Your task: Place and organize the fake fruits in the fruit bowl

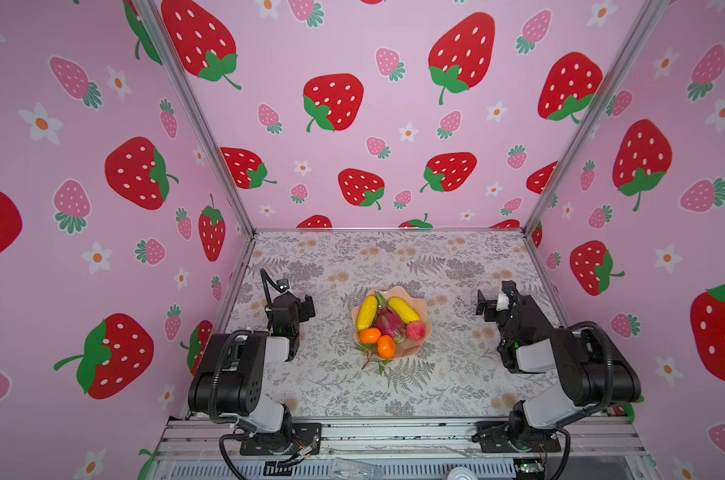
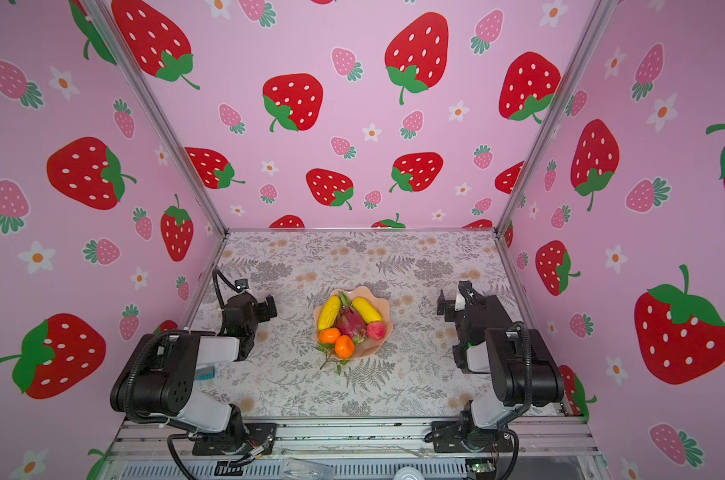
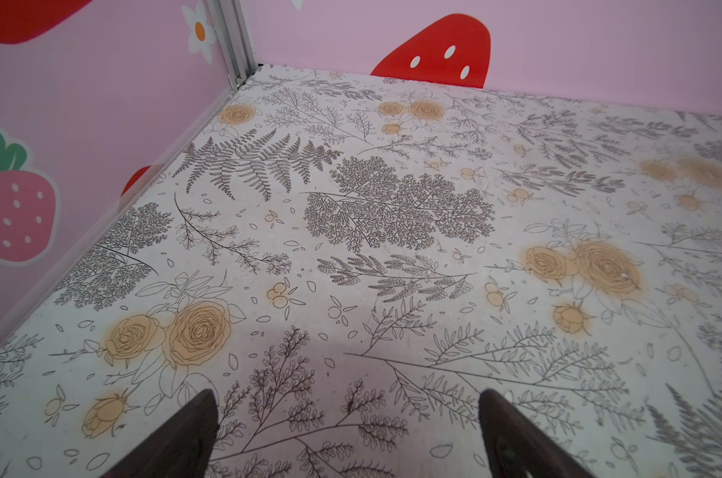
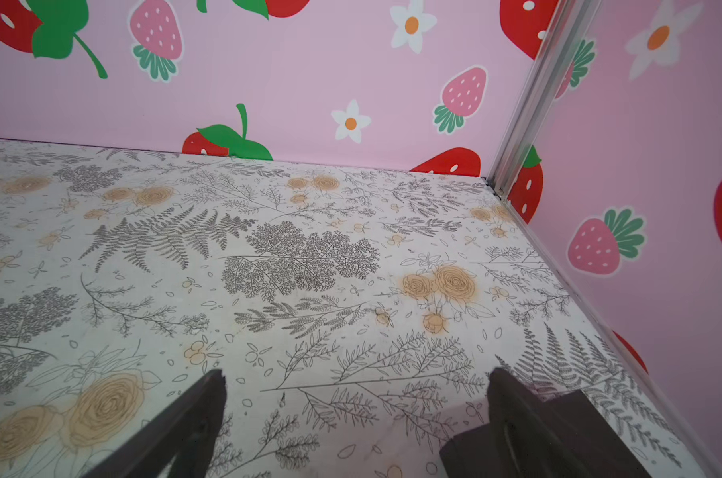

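"Fruit bowl (image 1: 415, 297), position?" asks the observer.

"Middle of the floral table (image 1: 331, 257), clear in both top views. Fake fruits all inside it: two yellow ones (image 1: 367, 312), dragon fruit (image 1: 390, 325) between them, apple (image 1: 415, 331) on my right arm's side, joined oranges (image 1: 386, 347) at the near rim. No loose fruit on the table that I can find."

"Which way do they lie?"

"Yellow ones: long axis far-to-near, slanted. Their far ends close in on the dragon fruit's green tip and their near ends splay apart. Dragon fruit runs the same far-to-near line, tip toward the back wall. The oranges' leafy stem (image 1: 371, 360) hangs out over the near rim, down onto the table."

"Your jaws?"

"Left gripper (image 3: 347, 397) spread wide, nothing between the fingers, bare table beneath. Right gripper (image 4: 357, 374) the same. Both sit well apart from the bowl, one on either side."

"Step in hand?"

"My judgement: placing done, arranging near its end. If anything is left, it is the stem. That calls for a light pinch on the oranges, a lift and a small turn inward. The leaves should then rest inside the rim, with no nudge to the apple and no tipping of the bowl."
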